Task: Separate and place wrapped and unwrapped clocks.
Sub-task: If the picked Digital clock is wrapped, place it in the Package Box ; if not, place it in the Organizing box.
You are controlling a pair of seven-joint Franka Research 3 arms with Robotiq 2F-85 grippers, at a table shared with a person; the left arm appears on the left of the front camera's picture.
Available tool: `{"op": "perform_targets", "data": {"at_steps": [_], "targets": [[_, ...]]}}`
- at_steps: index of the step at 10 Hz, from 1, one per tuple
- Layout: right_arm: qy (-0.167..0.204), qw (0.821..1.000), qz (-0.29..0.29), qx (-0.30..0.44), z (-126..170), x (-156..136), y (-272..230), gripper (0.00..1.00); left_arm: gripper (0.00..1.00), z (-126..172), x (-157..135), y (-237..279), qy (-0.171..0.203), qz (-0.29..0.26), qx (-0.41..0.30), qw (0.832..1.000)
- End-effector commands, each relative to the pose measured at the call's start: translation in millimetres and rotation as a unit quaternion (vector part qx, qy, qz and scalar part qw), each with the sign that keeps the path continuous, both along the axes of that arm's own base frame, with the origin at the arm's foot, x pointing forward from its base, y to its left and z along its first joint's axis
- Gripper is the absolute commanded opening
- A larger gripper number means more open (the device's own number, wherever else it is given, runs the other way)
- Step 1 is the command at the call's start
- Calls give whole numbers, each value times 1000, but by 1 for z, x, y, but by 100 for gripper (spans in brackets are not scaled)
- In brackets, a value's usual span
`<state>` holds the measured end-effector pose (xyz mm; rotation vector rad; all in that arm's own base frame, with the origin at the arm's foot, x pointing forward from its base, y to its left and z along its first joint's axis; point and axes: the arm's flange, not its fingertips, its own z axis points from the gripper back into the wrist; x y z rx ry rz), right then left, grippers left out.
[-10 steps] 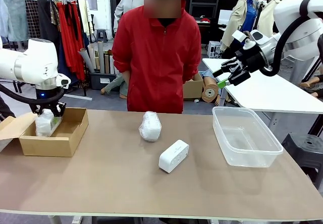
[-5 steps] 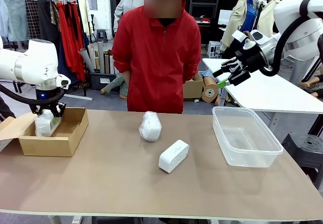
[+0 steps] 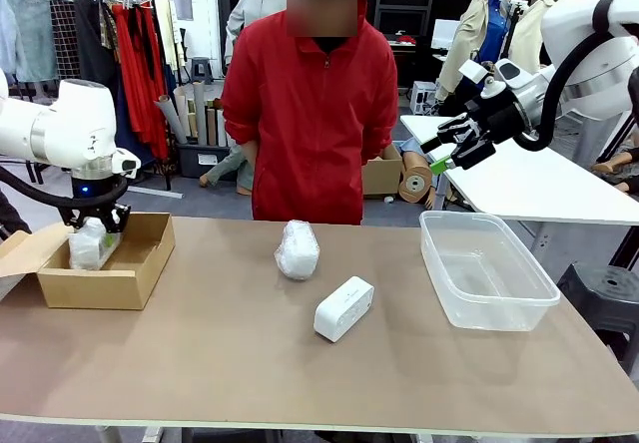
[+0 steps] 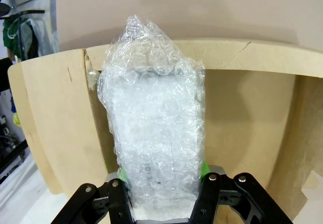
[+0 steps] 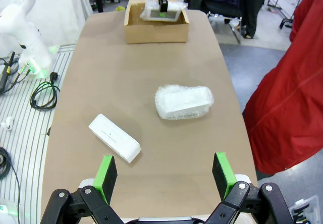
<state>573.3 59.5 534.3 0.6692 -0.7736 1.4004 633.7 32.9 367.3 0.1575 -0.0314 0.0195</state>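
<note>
My left gripper (image 3: 95, 221) is shut on a bubble-wrapped clock (image 3: 88, 244) and holds it inside the cardboard box (image 3: 135, 268) at the table's left end. From the left wrist, the wrapped clock (image 4: 154, 128) rises between the green pads (image 4: 204, 168) against the box wall (image 4: 242, 108). A second wrapped clock (image 3: 297, 249) lies mid-table, with the bare white clock (image 3: 343, 308) just in front of it. My right gripper (image 3: 451, 149) hangs open high above the table's right side. The right wrist sees the wrapped clock (image 5: 183, 102), the unwrapped clock (image 5: 114, 137) and the far box (image 5: 156, 26).
A clear plastic tub (image 3: 486, 271) stands on the right part of the table. A person in a red jacket (image 3: 312, 114) stands at the far edge with hands behind the back. The box flap (image 3: 20, 251) juts out to the left.
</note>
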Motion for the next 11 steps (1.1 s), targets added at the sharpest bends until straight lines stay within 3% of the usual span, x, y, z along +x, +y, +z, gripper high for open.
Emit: {"op": "perform_targets", "data": {"at_steps": [1, 3, 7, 11], "targets": [[-2, 1000, 0, 0, 2, 0, 0, 100, 60, 4, 3, 3, 3, -1, 10, 1000], [-2, 1000, 0, 0, 2, 0, 0, 100, 98, 4, 3, 3, 3, -3, 11, 1000], [-2, 1000, 0, 0, 2, 0, 0, 100, 100, 9, 1, 1, -1, -5, 10, 1000], [-2, 1000, 0, 0, 2, 0, 0, 100, 100, 34, -5, -7, -15, -6, 13, 1000]]}}
